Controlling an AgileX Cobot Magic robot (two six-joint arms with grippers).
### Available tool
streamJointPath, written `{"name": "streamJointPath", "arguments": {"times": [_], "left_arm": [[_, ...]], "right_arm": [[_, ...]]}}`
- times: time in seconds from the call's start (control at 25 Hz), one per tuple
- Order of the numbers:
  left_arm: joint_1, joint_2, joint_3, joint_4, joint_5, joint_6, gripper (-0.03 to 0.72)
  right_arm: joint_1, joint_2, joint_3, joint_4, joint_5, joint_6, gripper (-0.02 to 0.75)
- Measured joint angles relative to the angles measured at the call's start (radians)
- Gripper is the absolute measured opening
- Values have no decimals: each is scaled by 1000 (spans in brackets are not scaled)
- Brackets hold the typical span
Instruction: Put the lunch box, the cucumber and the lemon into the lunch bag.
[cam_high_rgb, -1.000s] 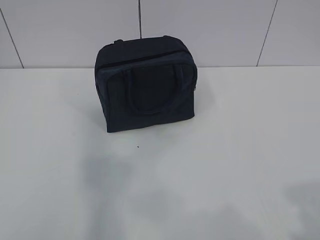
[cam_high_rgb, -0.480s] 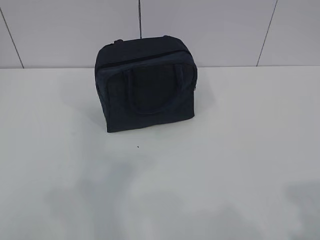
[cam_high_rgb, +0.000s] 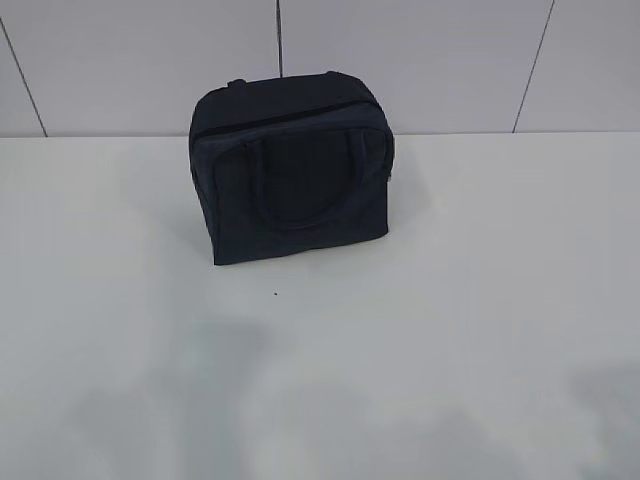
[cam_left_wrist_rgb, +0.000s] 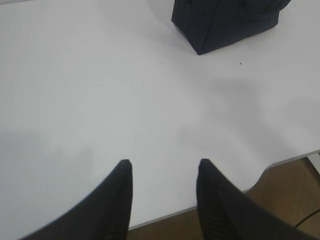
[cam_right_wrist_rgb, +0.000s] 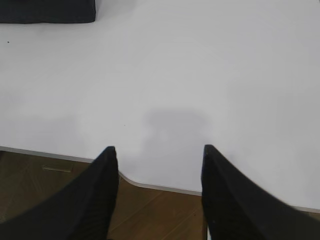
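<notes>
The dark navy lunch bag (cam_high_rgb: 290, 170) stands upright at the back middle of the white table, its zipper line closed across the top and a loop handle lying on its front. A corner of it shows at the top of the left wrist view (cam_left_wrist_rgb: 225, 22) and a strip of it at the top left of the right wrist view (cam_right_wrist_rgb: 47, 11). My left gripper (cam_left_wrist_rgb: 162, 162) is open and empty above the table's front edge. My right gripper (cam_right_wrist_rgb: 159, 148) is open and empty above the front edge too. The lunch box, the cucumber and the lemon are out of view.
The white table (cam_high_rgb: 450, 300) runs back to a tiled wall (cam_high_rgb: 420, 60). Its front edge, with a curved cut-out, shows in the left wrist view (cam_left_wrist_rgb: 260, 175) and the right wrist view (cam_right_wrist_rgb: 150, 185), with brown floor below. A tiny dark speck (cam_high_rgb: 276, 293) lies before the bag.
The faint arm shadows on the table's near part have shifted a little. The bag has not moved.
</notes>
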Motion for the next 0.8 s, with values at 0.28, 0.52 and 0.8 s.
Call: {"name": "streamJointPath", "arguments": {"times": [0.28, 0.52, 0.8], "left_arm": [[7, -30, 0, 3, 3, 0, 311], [119, -32, 0, 4, 3, 0, 309], [230, -39, 0, 4, 5, 0, 309]], "right_arm": [[0, 0, 0, 0, 0, 0, 411], [0, 0, 0, 0, 0, 0, 411], [0, 0, 0, 0, 0, 0, 411]]}}
